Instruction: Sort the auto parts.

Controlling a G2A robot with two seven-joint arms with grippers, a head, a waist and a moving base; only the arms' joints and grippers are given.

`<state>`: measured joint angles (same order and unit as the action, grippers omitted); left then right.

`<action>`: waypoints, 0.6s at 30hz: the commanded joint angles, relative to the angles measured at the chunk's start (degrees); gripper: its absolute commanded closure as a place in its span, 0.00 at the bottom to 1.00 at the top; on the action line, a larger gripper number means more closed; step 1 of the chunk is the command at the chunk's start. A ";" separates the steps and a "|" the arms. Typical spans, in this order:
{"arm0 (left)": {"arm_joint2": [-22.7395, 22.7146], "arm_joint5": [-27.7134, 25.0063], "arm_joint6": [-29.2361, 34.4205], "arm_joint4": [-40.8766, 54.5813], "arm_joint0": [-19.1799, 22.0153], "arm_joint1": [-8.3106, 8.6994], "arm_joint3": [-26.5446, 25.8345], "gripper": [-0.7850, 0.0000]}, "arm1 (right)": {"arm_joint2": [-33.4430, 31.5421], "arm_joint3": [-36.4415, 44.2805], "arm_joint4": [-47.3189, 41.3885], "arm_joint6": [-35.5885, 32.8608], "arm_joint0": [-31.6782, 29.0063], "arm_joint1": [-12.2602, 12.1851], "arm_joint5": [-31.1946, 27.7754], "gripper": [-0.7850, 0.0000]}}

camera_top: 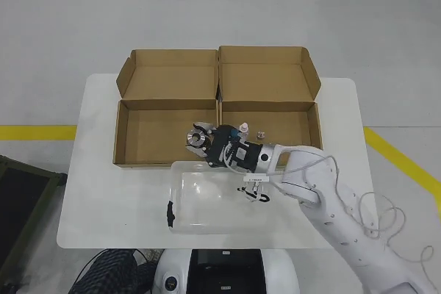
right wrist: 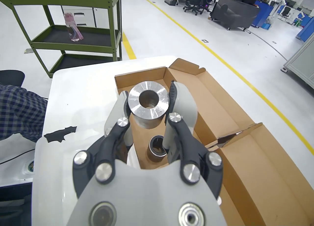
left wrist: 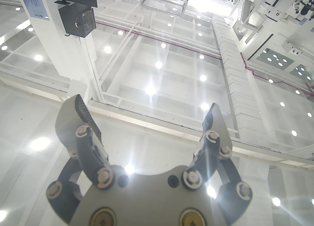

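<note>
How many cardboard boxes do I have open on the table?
2. One brown cardboard box lies under the right end effector, which grips a silver metal cylinder; the second box sits beside it, touching. Both lids are folded back. None looks hidden.

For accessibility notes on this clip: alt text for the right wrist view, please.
The right gripper, shut on a silver cylinder with a centre bore, holds it over an open cardboard box on a white table. A smaller dark ring part sits in the box beneath.
</note>
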<state>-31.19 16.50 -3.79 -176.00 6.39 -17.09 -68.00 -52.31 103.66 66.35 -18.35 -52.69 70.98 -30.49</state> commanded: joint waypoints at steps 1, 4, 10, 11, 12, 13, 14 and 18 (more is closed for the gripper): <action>0.00 0.00 0.00 0.00 0.00 0.00 0.00 0.00 | 1.72 -1.99 0.71 -0.34 1.50 0.54 1.24 1.00; 0.00 0.00 0.00 0.00 0.00 0.00 0.00 0.00 | 3.98 -5.15 1.17 -0.88 3.36 1.38 2.84 1.00; 0.00 0.00 0.00 0.00 0.00 0.00 0.00 0.00 | 7.66 -11.08 0.93 -1.33 6.64 3.12 5.39 1.00; 0.00 0.00 0.00 0.00 0.00 0.00 0.00 0.00 | 8.20 -11.99 0.71 -1.37 7.17 3.43 5.75 1.00; 0.00 0.00 0.00 0.00 0.00 0.00 0.00 0.00 | 8.75 -12.84 0.54 -1.38 7.72 3.74 6.05 1.00; 0.00 0.00 0.00 0.00 0.00 0.00 0.00 0.00 | 9.25 -13.74 0.38 -1.38 8.30 4.06 6.34 1.00; 0.00 0.00 0.00 0.00 0.00 0.00 0.00 0.00 | 9.75 -14.59 0.49 -1.61 8.91 4.36 6.73 1.00; 0.00 0.00 0.00 0.00 0.00 0.00 0.00 0.00 | 11.81 -17.26 1.44 -2.62 10.99 5.60 8.59 1.00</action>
<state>-31.19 16.50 -3.79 -176.00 6.39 -17.09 -68.00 -40.99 87.13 67.52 -20.63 -42.25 76.28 -22.44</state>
